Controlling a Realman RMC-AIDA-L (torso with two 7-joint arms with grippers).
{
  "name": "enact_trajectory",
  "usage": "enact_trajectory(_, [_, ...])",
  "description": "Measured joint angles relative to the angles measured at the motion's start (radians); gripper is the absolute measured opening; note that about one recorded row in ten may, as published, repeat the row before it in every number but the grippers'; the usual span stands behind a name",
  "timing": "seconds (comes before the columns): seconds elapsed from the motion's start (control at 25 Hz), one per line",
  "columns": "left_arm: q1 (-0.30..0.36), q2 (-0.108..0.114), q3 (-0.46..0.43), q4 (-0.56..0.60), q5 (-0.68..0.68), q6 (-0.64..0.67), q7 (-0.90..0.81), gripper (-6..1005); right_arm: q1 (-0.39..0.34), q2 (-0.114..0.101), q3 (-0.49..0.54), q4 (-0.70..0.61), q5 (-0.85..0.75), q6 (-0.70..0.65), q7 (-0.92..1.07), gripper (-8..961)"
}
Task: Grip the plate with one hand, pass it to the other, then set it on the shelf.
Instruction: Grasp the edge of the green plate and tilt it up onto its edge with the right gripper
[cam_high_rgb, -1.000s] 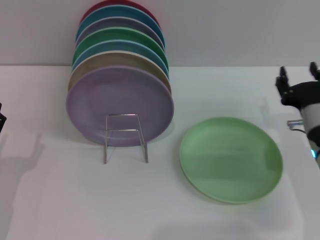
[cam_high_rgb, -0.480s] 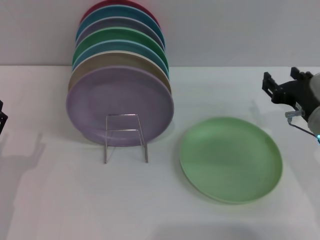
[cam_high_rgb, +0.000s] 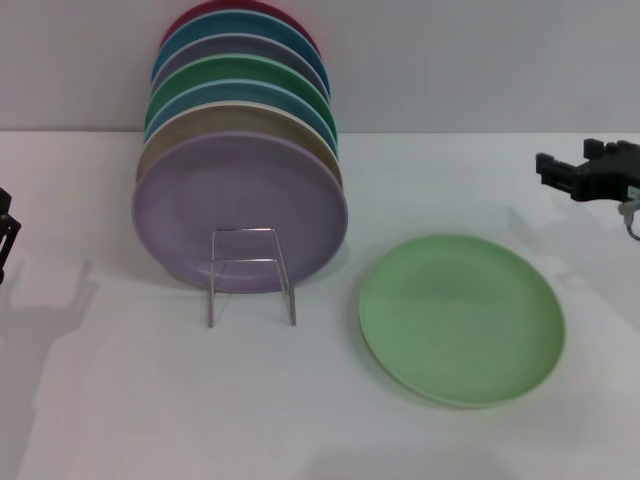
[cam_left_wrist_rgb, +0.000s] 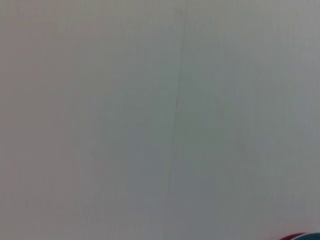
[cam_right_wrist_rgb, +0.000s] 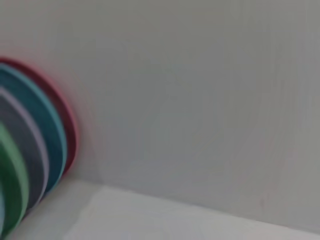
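1. The pale green plate (cam_high_rgb: 462, 318) lies flat on the white table (cam_high_rgb: 300, 400), right of centre and near the robot, with nothing touching it.

2. The wire rack (cam_high_rgb: 251, 274) stands left of the plate and well apart from it. Its squared front loop is free, and a lilac plate (cam_high_rgb: 240, 210) leans just behind the loop at the front of a row of upright plates (cam_high_rgb: 240, 90).

3. The right gripper (cam_high_rgb: 585, 175) hangs above the table at the far right, beyond the plate's far edge and clear of it. It holds nothing. How far its jaws stand apart cannot be told from these views.

4. The left gripper (cam_high_rgb: 6, 235) shows only as a dark sliver at the left edge, well apart from the rack and the plate. Its jaws cannot be judged.

5. The step in hand appears to be the right arm's approach to the plate, with no grasp yet made.

6. To do this step well, the gripper would likely need to come down at the plate's right or far rim. One finger should slide under the shallow lip and the other press on top.

7. A flat, matte plate offers little to pinch, so a shallow bite risks tipping or dropping it during the lift.

8. The right wrist view shows only the wall, a strip of the table and the row's far plates.
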Motion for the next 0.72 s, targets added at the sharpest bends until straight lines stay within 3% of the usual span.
enact_trajectory(0.16, [-0.002, -0.001, 0.000, 0.000, 0.001, 0.001, 0.000, 851, 0.061, 0.000, 0.071, 0.083, -0.210, 0.241, 0.101, 652])
enact_trajectory(0.28, [-0.003, -0.001, 0.000, 0.000, 0.001, 0.002, 0.000, 850, 0.094, 0.000, 0.094, 0.100, -0.289, 0.343, 0.140, 652])
enact_trajectory(0.4, [-0.003, -0.002, 0.000, 0.000, -0.001, 0.002, 0.000, 850, 0.145, 0.000, 0.143, 0.110, -0.335, 0.506, 0.163, 652])
enact_trajectory(0.72, [-0.003, -0.003, 0.000, -0.001, -0.001, 0.002, 0.000, 849, 0.242, -0.003, 0.258, 0.099, -0.390, 0.721, 0.229, 651])
